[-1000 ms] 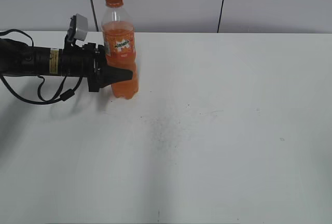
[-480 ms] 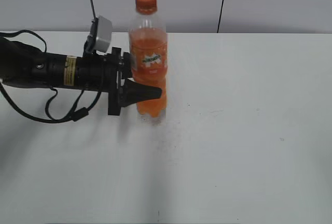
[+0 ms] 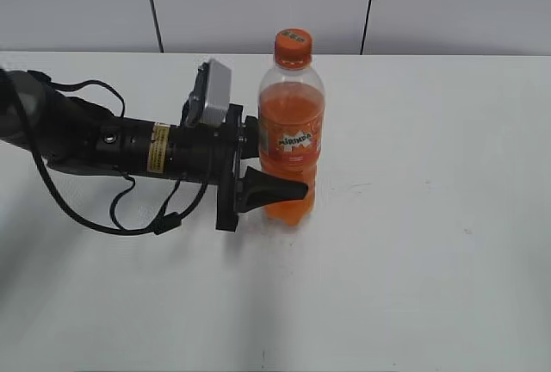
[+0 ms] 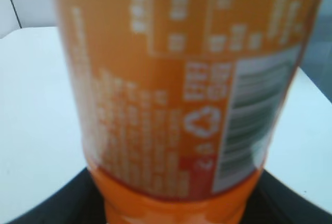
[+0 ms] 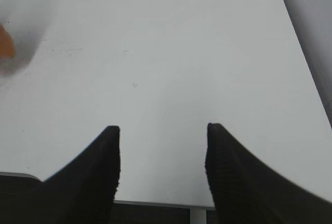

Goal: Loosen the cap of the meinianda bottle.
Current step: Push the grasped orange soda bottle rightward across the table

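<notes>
The meinianda bottle (image 3: 293, 144) stands upright near the table's middle, full of orange liquid, with its orange cap (image 3: 293, 45) on top. My left gripper (image 3: 286, 184) reaches in from the left and is shut on the bottle's lower body. One black finger (image 3: 274, 191) crosses the front and the other is hidden behind. In the left wrist view the bottle's label (image 4: 176, 105) fills the picture, with dark fingers (image 4: 46, 203) at the bottom corners. My right gripper (image 5: 163, 130) is open over bare table, with an orange blur of the bottle (image 5: 5, 42) at its far left.
The white table (image 3: 413, 243) spreads wide to the right and front of the bottle. Grey wall panels (image 3: 258, 2) close off the back edge. The left arm's cables (image 3: 129, 217) hang over the table at the left.
My left gripper has carried the bottle to the right and toward the front of the table, still upright. The grip looks unchanged.
</notes>
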